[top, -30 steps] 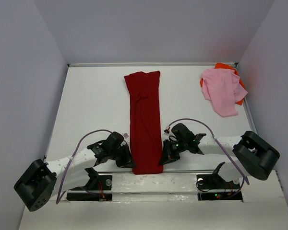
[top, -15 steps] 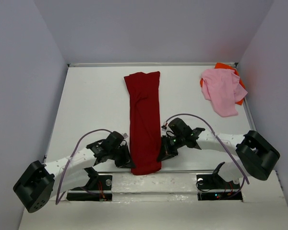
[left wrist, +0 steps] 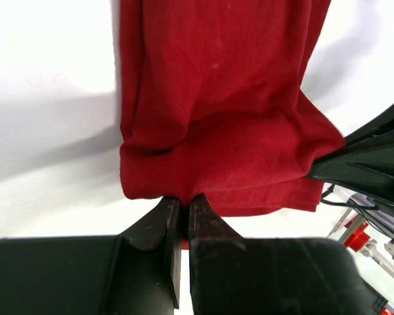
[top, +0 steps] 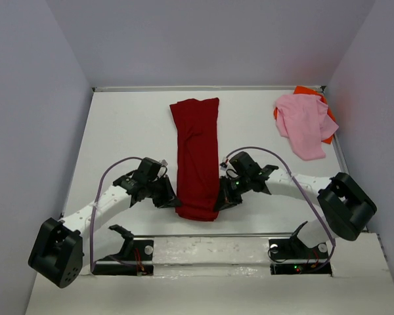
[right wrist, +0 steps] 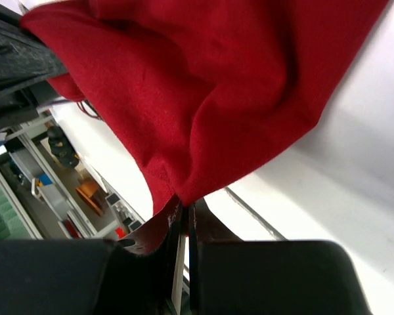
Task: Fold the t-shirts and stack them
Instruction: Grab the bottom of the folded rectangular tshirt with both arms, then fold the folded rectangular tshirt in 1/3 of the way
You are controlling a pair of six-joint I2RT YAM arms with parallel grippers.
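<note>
**Desk editor:** What sits at the centre of the shot?

**Photographer:** A dark red t-shirt (top: 197, 157), folded into a long narrow strip. It runs down the middle of the white desk (top: 125, 131), from near the far edge toward the arms.

**Desk editor:** And the arms?

**Photographer:** They flank its near end. The left arm (top: 111, 203) has its jaws pinched almost closed on the hem at the strip's near-left corner. The left wrist view shows cloth bunched just above the two dark fingertips (left wrist: 164, 220). The right arm (top: 295, 184) has its jaws closed just as narrowly on the near-right corner, and red fabric drapes up and away from that grip in the right wrist view. The near end looks raised off the surface while the far end lies flat.

**Desk editor:** Anything else on the desk?

**Photographer:** A light pink t-shirt (top: 302, 125) lies crumpled in the far right corner, well apart from the red one. It rests on a bright orange t-shirt (top: 305, 90), of which only the edges peek out.
</note>
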